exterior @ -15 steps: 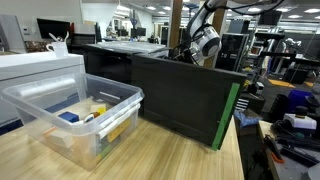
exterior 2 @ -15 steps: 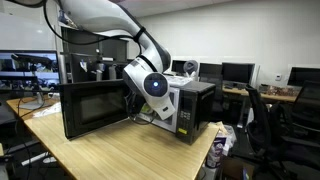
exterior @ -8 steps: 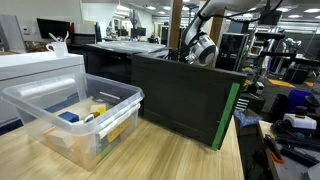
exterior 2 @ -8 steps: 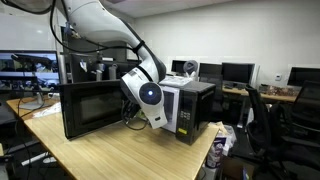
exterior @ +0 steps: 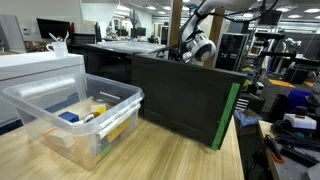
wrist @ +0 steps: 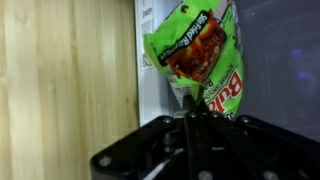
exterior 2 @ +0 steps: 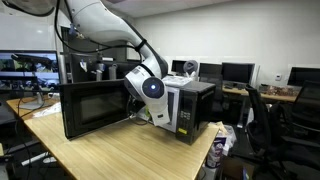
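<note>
In an exterior view, the arm (exterior: 203, 45) reaches behind the open microwave door (exterior: 185, 95). In an exterior view, it stands at the microwave (exterior 2: 195, 105) opening. In the wrist view, the gripper (wrist: 190, 110) is clamped on the lower edge of a green snack bag (wrist: 195, 55), with the wooden tabletop (wrist: 60, 80) alongside.

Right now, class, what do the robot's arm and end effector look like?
The arm is glossy white with rounded, tubular segments; its wrist joint carries a round dark cap. The end effector is black, with slim fingers.
</note>
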Tool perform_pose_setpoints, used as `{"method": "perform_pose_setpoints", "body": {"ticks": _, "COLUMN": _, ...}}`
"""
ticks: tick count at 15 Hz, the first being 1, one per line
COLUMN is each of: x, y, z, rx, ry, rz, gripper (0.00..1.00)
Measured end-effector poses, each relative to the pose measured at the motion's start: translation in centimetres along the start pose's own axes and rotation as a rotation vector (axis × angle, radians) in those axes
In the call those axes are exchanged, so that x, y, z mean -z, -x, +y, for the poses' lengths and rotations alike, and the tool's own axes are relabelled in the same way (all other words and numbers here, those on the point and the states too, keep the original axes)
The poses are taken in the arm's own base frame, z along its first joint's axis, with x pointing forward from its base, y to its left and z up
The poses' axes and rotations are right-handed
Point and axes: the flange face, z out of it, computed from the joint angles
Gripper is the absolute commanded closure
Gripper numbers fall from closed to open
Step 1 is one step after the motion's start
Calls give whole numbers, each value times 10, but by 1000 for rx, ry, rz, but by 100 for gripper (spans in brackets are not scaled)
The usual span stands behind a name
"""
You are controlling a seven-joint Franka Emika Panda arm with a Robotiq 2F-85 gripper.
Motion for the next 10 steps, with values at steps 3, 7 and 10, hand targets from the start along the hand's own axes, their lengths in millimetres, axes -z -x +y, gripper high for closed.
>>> {"method": "perform_pose_setpoints", "body": {"ticks": 3, "x": -1, "y": -4, "z": -13, "rx": -2, "ry": -14, "rz": 9, "gripper": 99}}
{"method": "perform_pose_setpoints", "body": {"ticks": 7, "x": -9, "y": 3, "z": -32, "rx": 17, "ry": -27, "rz": 13, "gripper": 99}}
{"method": "perform_pose_setpoints", "body": {"ticks": 10, "x": -18, "y": 7, "z": -34, "rx": 24, "ry": -25, "rz": 1, "gripper": 98}}
